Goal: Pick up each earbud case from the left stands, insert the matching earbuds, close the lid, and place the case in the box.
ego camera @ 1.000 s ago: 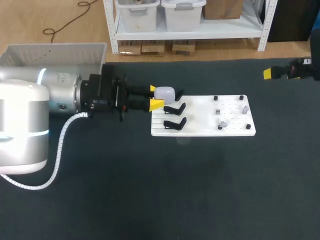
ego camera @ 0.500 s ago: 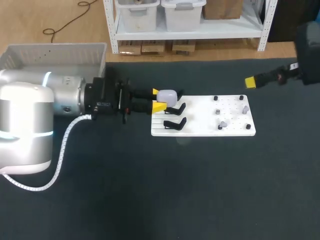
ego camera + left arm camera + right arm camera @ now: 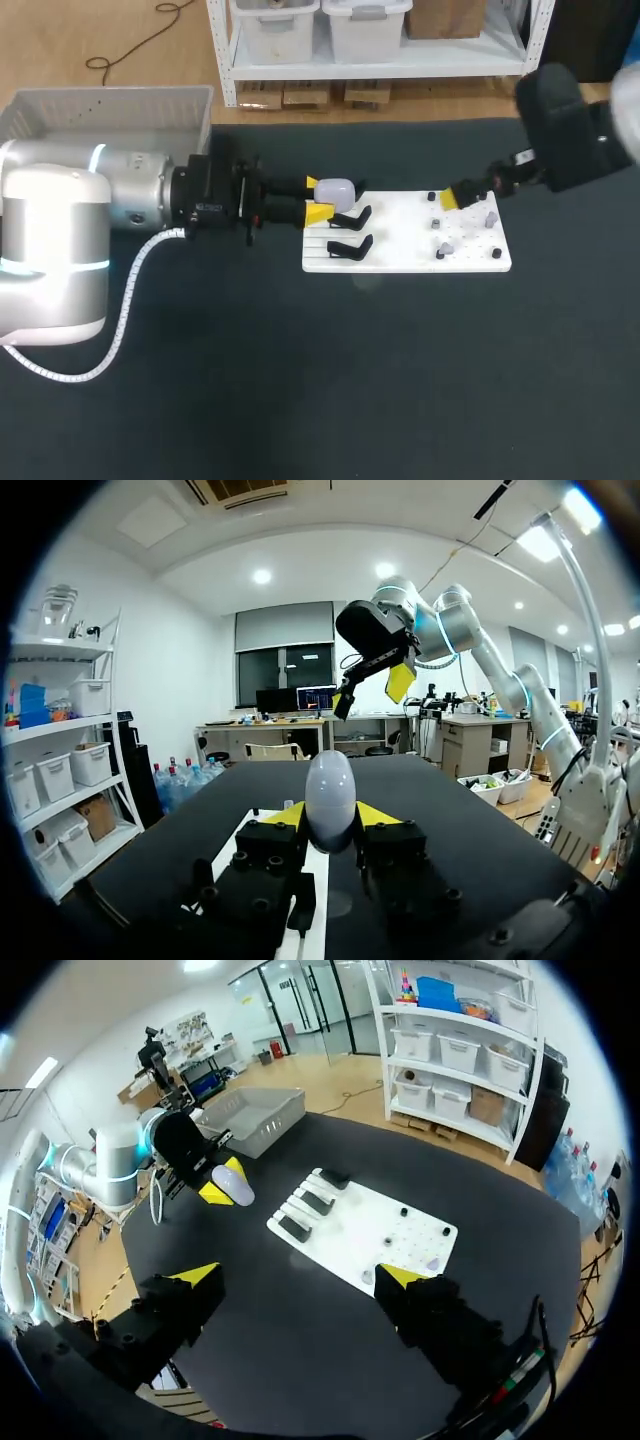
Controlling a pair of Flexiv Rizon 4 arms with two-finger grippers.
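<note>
Left gripper: both yellow-tipped fingers pinch the earbud case from two sides, holding it clear of the table at the left edge of the white board, near the black stands. Case: smooth, egg-shaped, pale lavender-white; lid seam not discernible, no marking legible on it. Print on the left arm's black wrist is too small to read. Right gripper: fingers spread wide, nothing between them, above the board's right part, near the small grey earbuds. Pale grey box stands at the table's far left corner
</note>
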